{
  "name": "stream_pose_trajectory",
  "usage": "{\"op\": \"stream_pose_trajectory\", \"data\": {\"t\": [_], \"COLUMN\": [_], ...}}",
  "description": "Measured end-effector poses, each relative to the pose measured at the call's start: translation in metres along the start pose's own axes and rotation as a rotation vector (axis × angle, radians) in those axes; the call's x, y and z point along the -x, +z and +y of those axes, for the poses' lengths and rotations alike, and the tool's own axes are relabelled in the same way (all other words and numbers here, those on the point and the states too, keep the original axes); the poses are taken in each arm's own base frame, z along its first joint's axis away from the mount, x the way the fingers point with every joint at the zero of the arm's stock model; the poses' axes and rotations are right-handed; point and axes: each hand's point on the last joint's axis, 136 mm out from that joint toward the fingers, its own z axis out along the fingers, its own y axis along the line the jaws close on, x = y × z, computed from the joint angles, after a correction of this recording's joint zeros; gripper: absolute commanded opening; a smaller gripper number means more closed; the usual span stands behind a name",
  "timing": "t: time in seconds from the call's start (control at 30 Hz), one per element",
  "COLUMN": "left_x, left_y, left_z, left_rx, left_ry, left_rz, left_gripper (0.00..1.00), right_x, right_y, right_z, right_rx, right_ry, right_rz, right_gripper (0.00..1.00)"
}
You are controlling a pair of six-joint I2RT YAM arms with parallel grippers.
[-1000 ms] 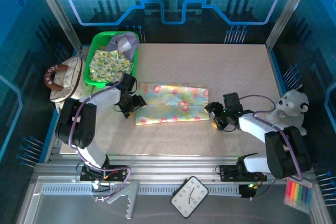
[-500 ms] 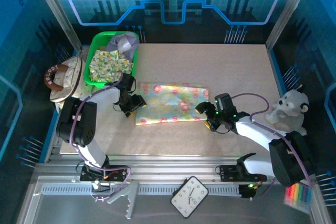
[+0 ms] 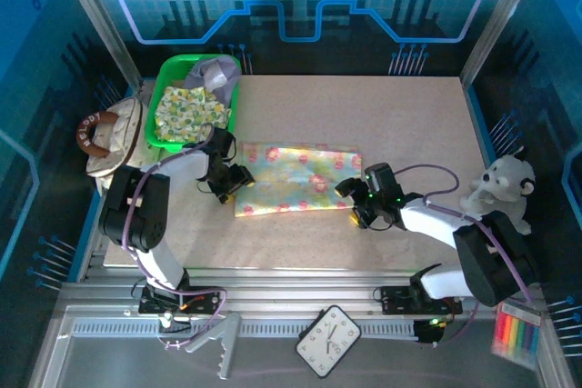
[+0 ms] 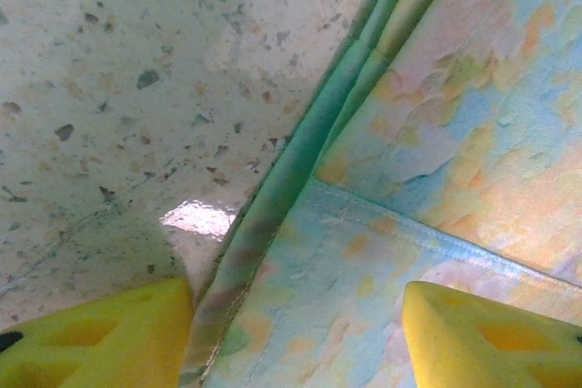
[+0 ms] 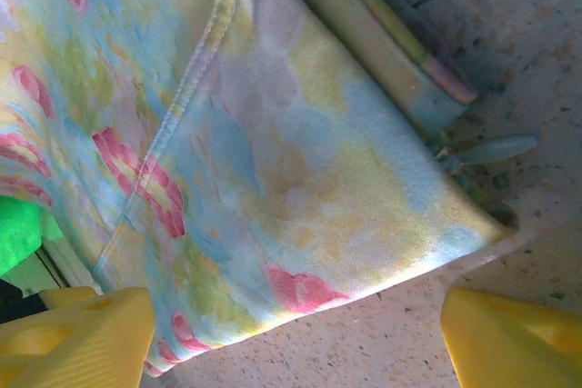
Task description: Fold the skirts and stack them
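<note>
The pastel flowery skirt (image 3: 296, 179) lies flat mid-table, folded into a strip. The left gripper (image 4: 296, 333) is spread wide, straddling the skirt's left hem. The right gripper (image 5: 296, 333) gapes over its right corner. Neither has hold of anything. A leafy yellow-green skirt (image 3: 186, 111) and a grey skirt (image 3: 216, 70) sit in the green basket (image 3: 156, 102).

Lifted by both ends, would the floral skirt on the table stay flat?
Probably not: the floral skirt lies in thin, soft folded layers, so its middle would likely sag. It looks light; pushing would probably bunch it.
</note>
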Motion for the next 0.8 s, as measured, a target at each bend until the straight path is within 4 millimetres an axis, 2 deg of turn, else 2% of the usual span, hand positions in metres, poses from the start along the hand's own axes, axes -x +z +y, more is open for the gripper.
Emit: {"op": "stream_pose_trajectory", "data": {"t": [0.17,0.27,0.37,0.5,0.63,0.8], "left_x": [0.0,0.0,0.0,-0.001,0.0,-0.001], "left_y": [0.001,0.001,0.001,0.002,0.003,0.003], "left_z": [0.001,0.0,0.0,0.001,0.003,0.004], "left_rx": [0.002,0.002,0.001,0.004,0.004,0.007], "left_ry": [-0.001,-0.001,-0.001,-0.003,-0.009,-0.01], "left_rz": [0.002,0.003,0.004,0.008,0.013,0.017], "left_gripper": [0.64,0.64,0.63,0.6,0.57,0.55], "right_x": [0.013,0.019,0.022,0.026,0.028,0.035], "right_y": [0.001,-0.001,-0.003,0.0,0.005,0.009], "right_z": [0.022,0.029,0.028,0.015,0.008,0.017], "right_rx": [0.089,0.113,0.119,0.095,0.079,0.119], "right_ry": [-0.023,-0.028,-0.024,-0.008,0.0,-0.02], "right_rz": [-0.069,-0.101,-0.126,-0.15,-0.163,-0.199], "right_gripper": [0.81,0.82,0.82,0.8,0.71,0.6]}}
